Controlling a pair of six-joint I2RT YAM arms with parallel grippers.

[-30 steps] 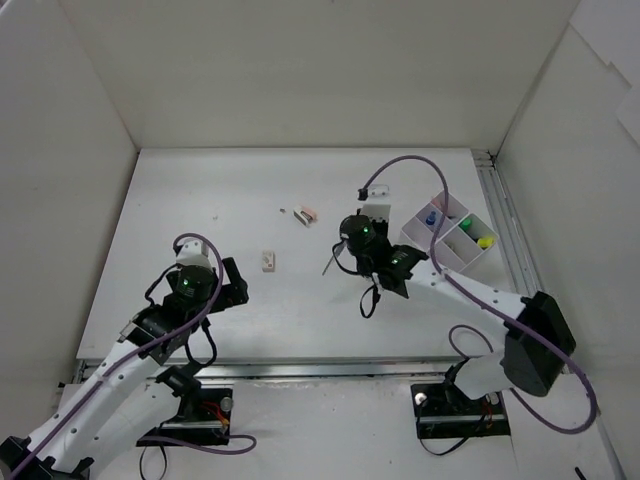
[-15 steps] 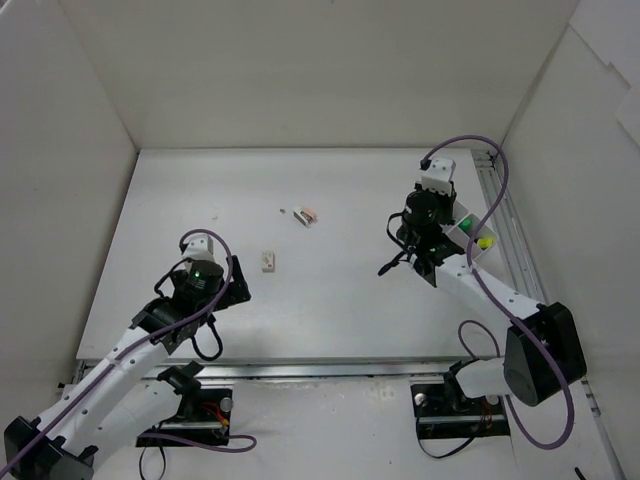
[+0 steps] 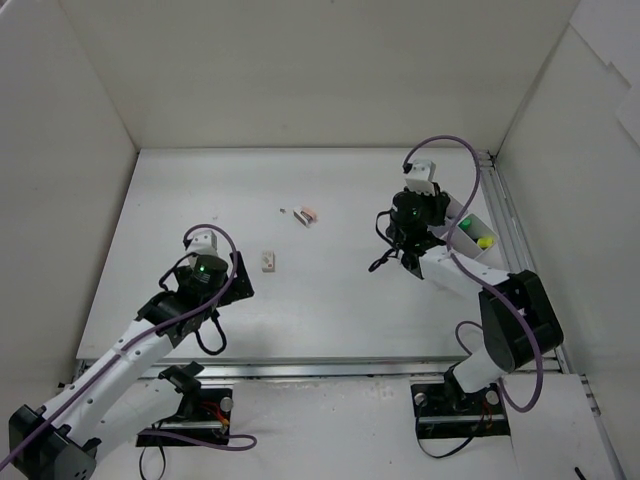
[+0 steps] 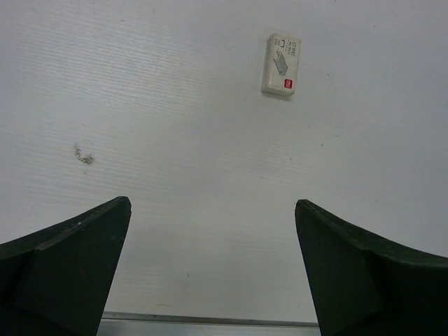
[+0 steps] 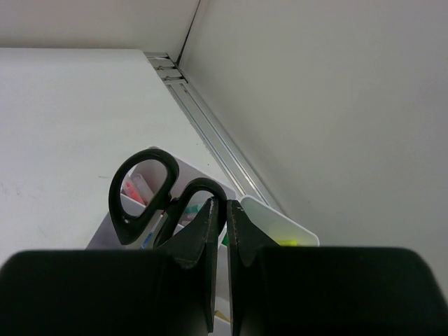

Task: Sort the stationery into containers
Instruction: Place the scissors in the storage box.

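My right gripper (image 3: 411,236) is shut on the black-handled scissors (image 3: 384,262) and holds them in the air over the white organizer tray (image 3: 478,257). In the right wrist view my gripper (image 5: 226,204) pinches the scissors (image 5: 143,197) by a handle loop, with the tray (image 5: 280,218) right behind them; pink, green and yellow items lie in its compartments. My left gripper (image 3: 232,281) is open and empty. A beige eraser (image 3: 268,261) lies on the table ahead of it, also in the left wrist view (image 4: 281,64), well beyond the open gripper (image 4: 213,204).
A small pink and white item (image 3: 306,215) lies on the table at the back middle, with a tiny dark piece beside it. A metal rail (image 3: 505,225) runs along the right wall behind the tray. White walls close in the table on three sides.
My right gripper has carried the scissors from the table's middle to the tray, turning on the way. My left arm has crept forward toward the eraser.
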